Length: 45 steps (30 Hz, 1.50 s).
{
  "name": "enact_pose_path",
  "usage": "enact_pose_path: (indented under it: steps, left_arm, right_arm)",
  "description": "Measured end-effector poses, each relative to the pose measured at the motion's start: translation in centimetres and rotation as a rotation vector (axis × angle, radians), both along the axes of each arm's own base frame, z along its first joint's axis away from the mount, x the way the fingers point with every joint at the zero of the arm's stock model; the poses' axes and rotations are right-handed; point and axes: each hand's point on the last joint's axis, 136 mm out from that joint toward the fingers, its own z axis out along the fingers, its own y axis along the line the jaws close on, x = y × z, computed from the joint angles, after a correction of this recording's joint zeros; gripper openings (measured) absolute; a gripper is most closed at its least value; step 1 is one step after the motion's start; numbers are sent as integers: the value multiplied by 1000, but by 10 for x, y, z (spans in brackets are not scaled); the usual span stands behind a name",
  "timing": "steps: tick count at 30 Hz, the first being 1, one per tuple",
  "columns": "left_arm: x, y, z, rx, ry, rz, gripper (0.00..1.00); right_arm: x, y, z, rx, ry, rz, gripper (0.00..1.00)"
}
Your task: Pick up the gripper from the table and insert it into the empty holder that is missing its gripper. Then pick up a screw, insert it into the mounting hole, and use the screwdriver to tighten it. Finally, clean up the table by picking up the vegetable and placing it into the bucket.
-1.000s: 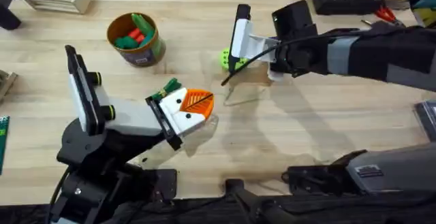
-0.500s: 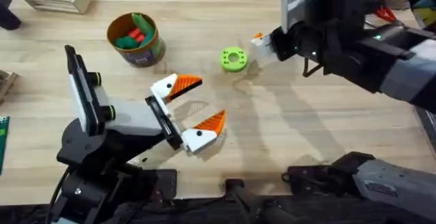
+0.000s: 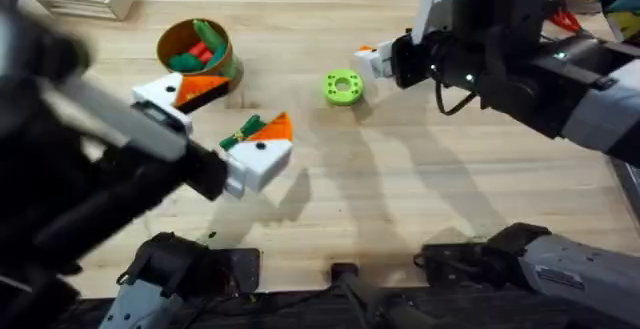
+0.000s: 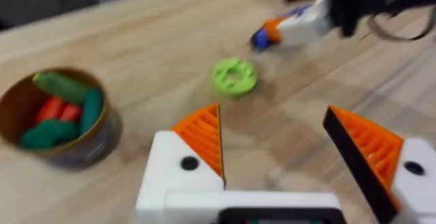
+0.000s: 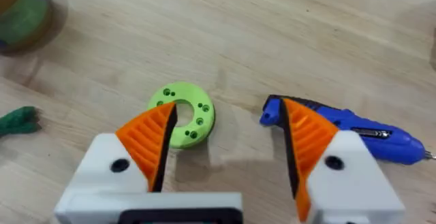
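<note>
1. While my left gripper (image 4: 272, 112) hung above the worktop (image 3: 420, 189), its orange fingers stood spread wide with nothing between them.
2. Just beside its nearer finger lay the vegetable (image 3: 240, 131), flat on the wood; I could not tell whether finger and leaf touched.
3. I judged that vegetable light and probably soft, a small frilly toy that could slide or flick away under a sideways nudge. I thought the best hold was across its thicker middle, from straight above, with a gentle squeeze.
4. Farther out stood the bucket (image 3: 215, 77), upright near the worktop's far left, already holding red and green toy pieces. Its mouth looked wide enough for a loose drop.
5. My right gripper (image 5: 228, 108) was likewise spread and empty, to the right of the lime-green ring (image 5: 182, 114).
6. Beside it lay the screwdriver (image 5: 361, 134) on its side. It looked rigid, smooth and heavier, apt to roll, so I would have gripped it across the barrel near the middle.
</note>
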Motion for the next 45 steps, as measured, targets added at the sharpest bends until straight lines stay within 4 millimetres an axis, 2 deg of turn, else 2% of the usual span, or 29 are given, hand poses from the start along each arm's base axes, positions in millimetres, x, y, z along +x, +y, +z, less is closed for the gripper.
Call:
enact_pose_path:
  steps: [4,9,20,31,32,37,38,40,43,44,45]
  left_arm:
    - [15,18,-30,200,189,71,922]
    - [34,27,-68,355,342,96,922]
    - [43,32,-131,502,595,74,924]
    - [54,51,-188,681,764,117,923]
    - [60,50,-201,695,787,111,925]
    - [70,46,-200,687,753,116,924]
    - [70,46,-200,686,753,116,899]
    - [71,46,-200,687,751,117,635]
    - [72,48,-201,697,753,123,162]
    - [72,48,-201,698,749,122,51]
    - [73,48,-201,699,747,123,23]
  right_arm:
    - [-1,1,0,7,3,5,855]
    - [-2,2,-1,8,9,10,855]
    - [-2,2,-2,7,13,10,856]
    - [-2,2,-2,7,13,10,857]
    - [-2,2,-2,7,13,10,856]
    - [-2,2,-2,6,13,10,856]
    - [-2,2,-2,7,13,10,856]
    - [-2,2,-2,7,13,10,857]
    - [-2,2,-2,6,14,10,857]
    - [-2,2,-2,6,14,10,857]
    - [-2,2,-2,6,14,10,857]
